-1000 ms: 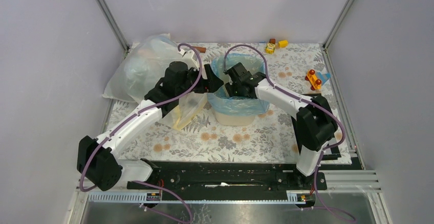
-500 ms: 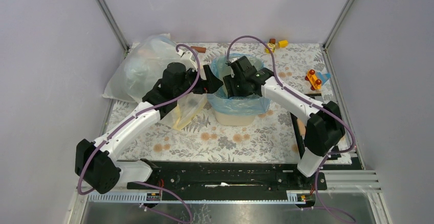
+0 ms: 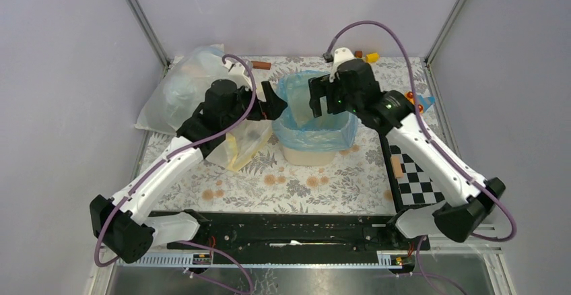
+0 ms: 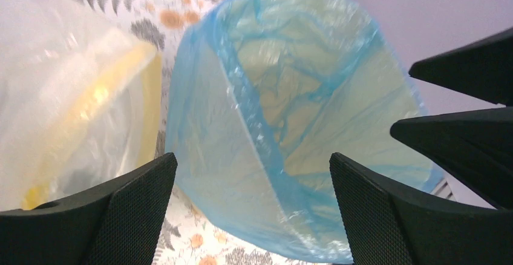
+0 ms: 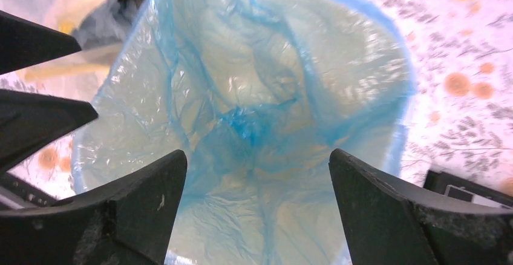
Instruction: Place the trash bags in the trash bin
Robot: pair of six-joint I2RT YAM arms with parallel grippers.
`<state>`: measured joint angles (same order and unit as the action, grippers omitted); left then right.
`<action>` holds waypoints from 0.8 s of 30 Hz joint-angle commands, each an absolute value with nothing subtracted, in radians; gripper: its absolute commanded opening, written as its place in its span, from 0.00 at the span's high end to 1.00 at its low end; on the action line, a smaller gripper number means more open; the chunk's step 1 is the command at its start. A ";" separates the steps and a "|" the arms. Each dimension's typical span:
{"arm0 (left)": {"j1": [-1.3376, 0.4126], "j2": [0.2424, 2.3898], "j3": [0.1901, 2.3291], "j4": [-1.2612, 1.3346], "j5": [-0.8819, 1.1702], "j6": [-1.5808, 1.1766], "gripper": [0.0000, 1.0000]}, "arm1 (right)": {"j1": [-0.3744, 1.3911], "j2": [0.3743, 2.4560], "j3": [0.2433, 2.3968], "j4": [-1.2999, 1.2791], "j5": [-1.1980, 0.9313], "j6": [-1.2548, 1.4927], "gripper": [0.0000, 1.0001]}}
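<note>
My left end effector (image 3: pixel 278 105) and right end effector (image 3: pixel 322 102) just spread wide off the blue bag (image 3: pixel 301 116); it lines the bin (image 3: pixel 310 154), so I'm likely done.

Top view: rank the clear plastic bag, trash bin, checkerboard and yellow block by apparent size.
1. clear plastic bag, partly covered by the left arm
2. trash bin; close to the bag, and its mouth stands nearer the camera, so this order is unsure
3. checkerboard, partly under the right arm
4. yellow block
</note>
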<state>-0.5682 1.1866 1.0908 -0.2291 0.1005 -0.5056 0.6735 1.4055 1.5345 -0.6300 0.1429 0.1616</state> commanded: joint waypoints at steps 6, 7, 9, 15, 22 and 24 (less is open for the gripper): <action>-0.515 1.081 1.153 -0.242 -0.093 -0.475 0.01 | 0.680 1.090 1.320 -0.260 0.550 0.060 0.00; -0.503 1.073 1.126 -0.243 -0.134 -0.479 0.01 | 0.680 1.038 1.244 -0.182 0.601 0.031 0.00; -0.467 1.061 1.069 -0.252 -0.207 -0.500 0.01 | 0.661 0.962 1.116 -0.076 0.695 0.005 0.00; -0.358 0.977 0.819 -0.063 -0.233 -0.571 0.01 | 0.352 0.870 0.945 -0.117 0.537 0.184 0.00; -0.262 1.074 0.665 0.177 -0.226 -0.514 0.01 | 0.176 0.852 0.788 -0.067 0.348 0.219 0.00; -0.241 1.140 0.631 0.258 -0.200 -0.503 0.01 | 0.174 0.861 0.720 -0.016 0.328 0.200 0.00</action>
